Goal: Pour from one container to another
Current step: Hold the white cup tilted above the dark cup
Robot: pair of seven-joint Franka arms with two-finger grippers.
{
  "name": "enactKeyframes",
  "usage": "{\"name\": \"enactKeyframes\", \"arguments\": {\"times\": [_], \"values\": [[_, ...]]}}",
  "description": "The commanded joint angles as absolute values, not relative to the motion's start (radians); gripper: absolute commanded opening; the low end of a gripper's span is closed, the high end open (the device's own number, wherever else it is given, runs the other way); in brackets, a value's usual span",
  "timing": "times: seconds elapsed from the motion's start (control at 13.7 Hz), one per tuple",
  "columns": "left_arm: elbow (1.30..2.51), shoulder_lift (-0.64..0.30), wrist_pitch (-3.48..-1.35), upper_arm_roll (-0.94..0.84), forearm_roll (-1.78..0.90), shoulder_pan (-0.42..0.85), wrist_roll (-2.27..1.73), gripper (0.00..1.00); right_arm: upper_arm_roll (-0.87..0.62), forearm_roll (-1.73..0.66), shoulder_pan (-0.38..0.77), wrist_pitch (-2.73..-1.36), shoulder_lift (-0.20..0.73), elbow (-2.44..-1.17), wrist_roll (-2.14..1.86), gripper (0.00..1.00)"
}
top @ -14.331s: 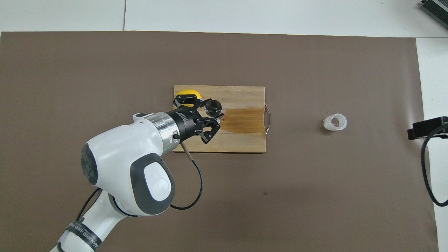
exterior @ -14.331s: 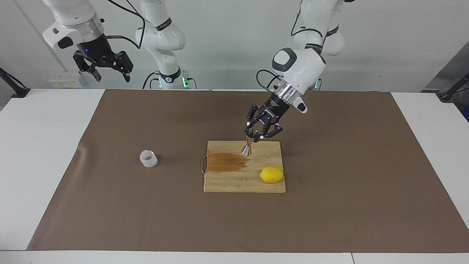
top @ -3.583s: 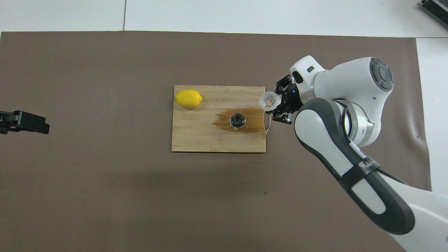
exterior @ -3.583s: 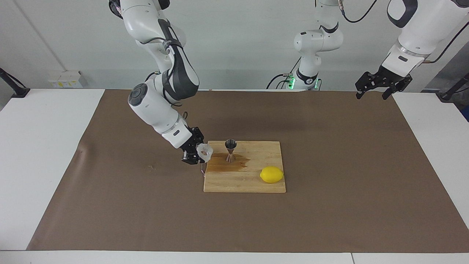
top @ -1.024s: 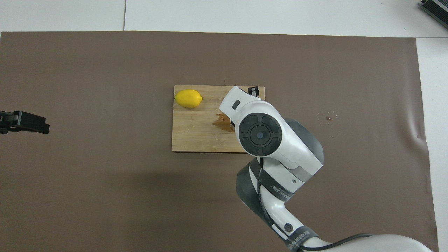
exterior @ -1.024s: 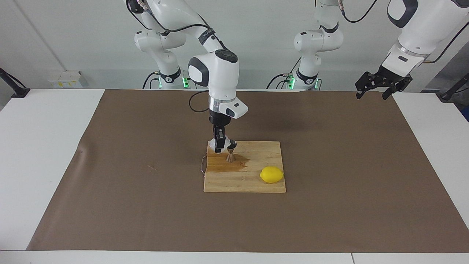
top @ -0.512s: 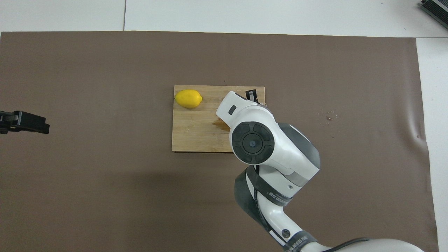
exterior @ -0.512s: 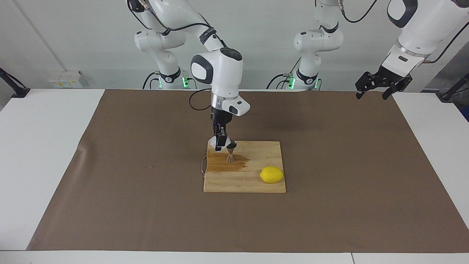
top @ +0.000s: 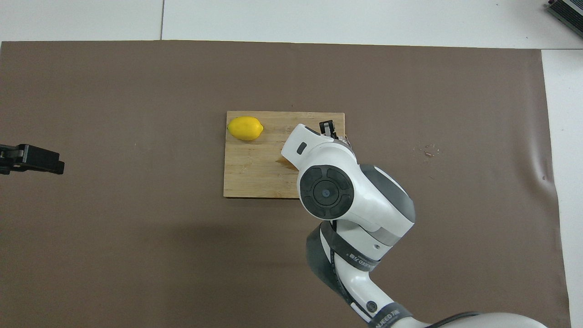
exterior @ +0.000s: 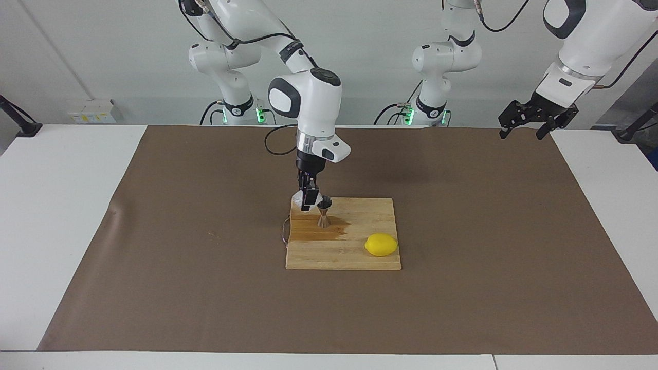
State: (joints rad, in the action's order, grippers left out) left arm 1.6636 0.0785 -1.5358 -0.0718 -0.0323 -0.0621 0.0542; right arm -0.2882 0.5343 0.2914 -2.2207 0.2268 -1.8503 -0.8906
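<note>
The right gripper (exterior: 307,201) points down at a slant over the corner of the board (exterior: 360,257) nearest the robots at the right arm's end, clenched on the cup (exterior: 298,199). The cup is small, squat, whitish and translucent, with a bumpy frosted outside; it is held tipped against the fingers, and its contents cannot be seen. Just beside the gripper, toward the left arm's end, the jigger (exterior: 324,213) stands upright on the board: shiny steel, hourglass-shaped, two cones joined at a narrow waist. Whether the cup's rim touches the jigger's mouth cannot be told, and the jigger's fill is not visible. A dark wet stain (exterior: 316,231) spreads over the board's pale wood grain under the jigger and the gripper. A thin wire handle (exterior: 284,232) juts from the board's edge below the gripper. The lemon (exterior: 381,244), smooth and yellow, lies on the board well apart from the gripper. A matte brown mat (exterior: 462,231) covers the table under the board. The left gripper (exterior: 532,119) waits raised over the mat's side, its jaws released and holding nothing. In the overhead view the right arm hides the cup and jigger.
</note>
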Motion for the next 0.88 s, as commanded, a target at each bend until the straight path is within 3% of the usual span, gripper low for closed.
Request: {"name": "enactKeyframes", "arguments": {"times": [0.0, 0.8], "values": [[1.689, 0.106, -1.531, -0.084, -0.038, -0.081, 0.066, 1.00, -0.293, 0.569, 0.285, -2.243, 0.193, -1.890, -0.854, 0.43], [1.689, 0.106, -1.532, -0.084, -0.038, -0.081, 0.066, 1.00, -0.293, 0.603, 0.301, -2.258, 0.202, -1.890, -0.858, 0.43]]}}
